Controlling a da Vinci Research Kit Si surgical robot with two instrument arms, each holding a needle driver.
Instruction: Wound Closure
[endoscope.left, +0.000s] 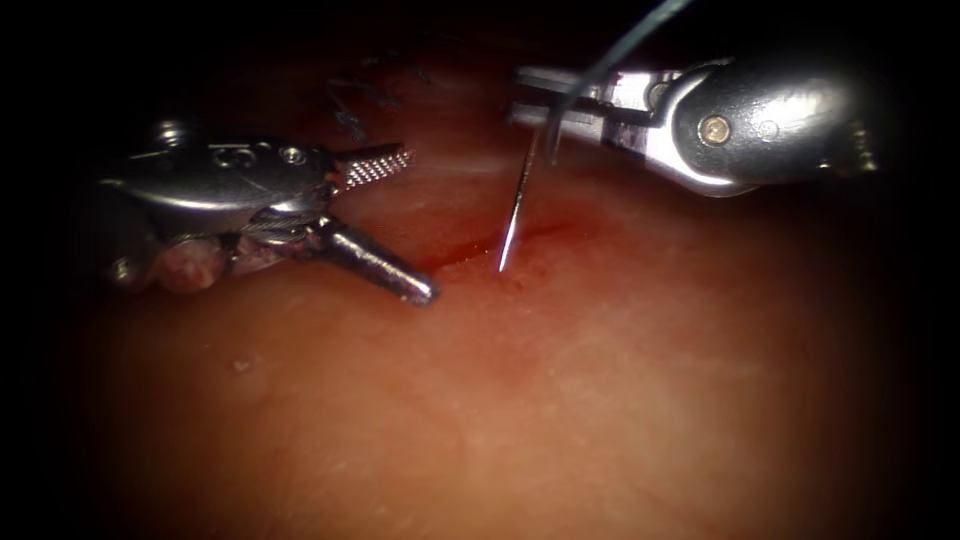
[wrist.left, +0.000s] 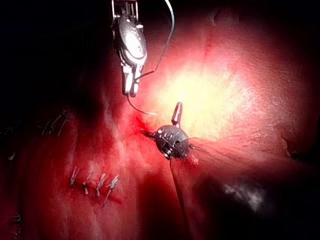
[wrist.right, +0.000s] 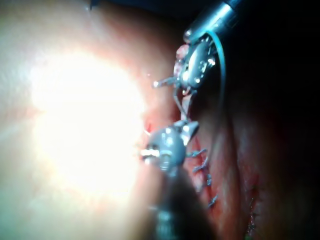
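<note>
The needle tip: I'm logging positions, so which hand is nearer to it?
Left. The left hand is open, its lower jaw ending just left of the needle tip at the cut. The right hand grips the needle's upper end, farther above the tip.

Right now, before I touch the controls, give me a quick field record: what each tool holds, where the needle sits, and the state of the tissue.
left tool: jaws wide open, holding nothing, left of the cut
right tool: jaws shut on the needle near its back end
needle: hangs down from the right tool, tip at the cut; whether it has entered cannot be told
thread: trails up from the right tool
cut: open, with red fluid along it
earlier stitches: a row of knotted stitches on the tissue
</note>
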